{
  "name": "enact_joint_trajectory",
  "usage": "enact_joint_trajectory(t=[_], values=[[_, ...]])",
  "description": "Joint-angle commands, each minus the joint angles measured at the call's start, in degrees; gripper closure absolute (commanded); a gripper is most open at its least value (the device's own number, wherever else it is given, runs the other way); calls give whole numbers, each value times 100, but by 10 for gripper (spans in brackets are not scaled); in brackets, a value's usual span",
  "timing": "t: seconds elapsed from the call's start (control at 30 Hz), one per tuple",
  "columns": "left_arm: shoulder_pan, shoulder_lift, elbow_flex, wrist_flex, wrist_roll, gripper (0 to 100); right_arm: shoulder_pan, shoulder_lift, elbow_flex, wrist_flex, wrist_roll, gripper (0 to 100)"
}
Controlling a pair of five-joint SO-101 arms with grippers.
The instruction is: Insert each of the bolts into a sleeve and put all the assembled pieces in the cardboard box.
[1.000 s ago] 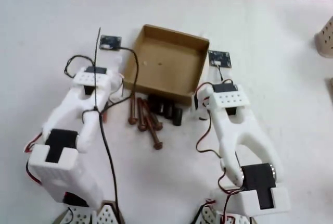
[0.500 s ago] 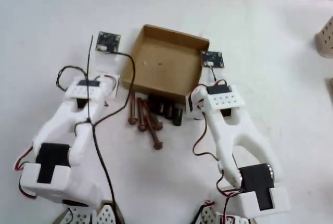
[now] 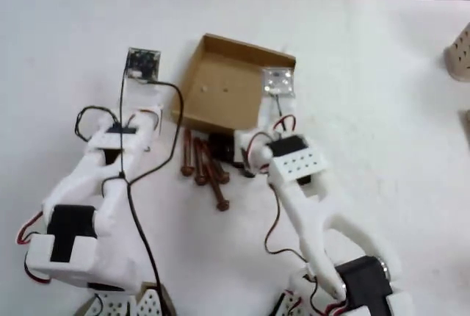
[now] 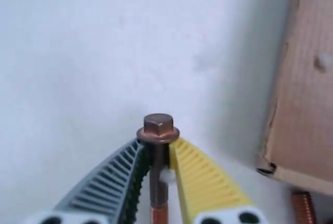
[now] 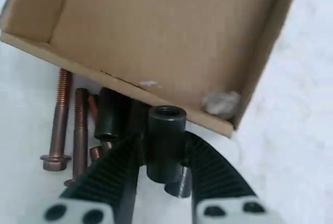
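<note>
Mating step: your left hand clamps a bolt, your right hand a sleeve; next, align tip with bore.

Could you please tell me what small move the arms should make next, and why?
Probably swing the right end effector toward the left end effector, lining the bolt up with the open bore of the sleeve: each end effector is shut on its part, and the two parts are apart.

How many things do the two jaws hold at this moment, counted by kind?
Bolt: 1, in the left jaws.
Sleeve: 1, in the right jaws.
Total: 2.
</note>
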Motion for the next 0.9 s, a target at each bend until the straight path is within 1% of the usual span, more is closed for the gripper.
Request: enact_joint_trajectory(t=[0.0,0.2,0.33,0.5,0.7,0.87], values=[[-57,-330,-53,-185,-18,976,-207,-286,193,-1086,-35,981],[-57,-330,-53,-185,-18,976,-409,-259,738,-2633,-35,981],[-57,-330,-53,-185,-35,976,-734,-233,1187,-3820,-53,981],[-66,-330,-53,-185,-35,976,-1156,-233,1837,-5710,-26,982],[-66,-330,-53,-185,-53,976,-1262,-233,2734,-7776,-9,982],[-84,-330,-53,-185,-53,976,-1270,-233,3367,-8664,519,982]])
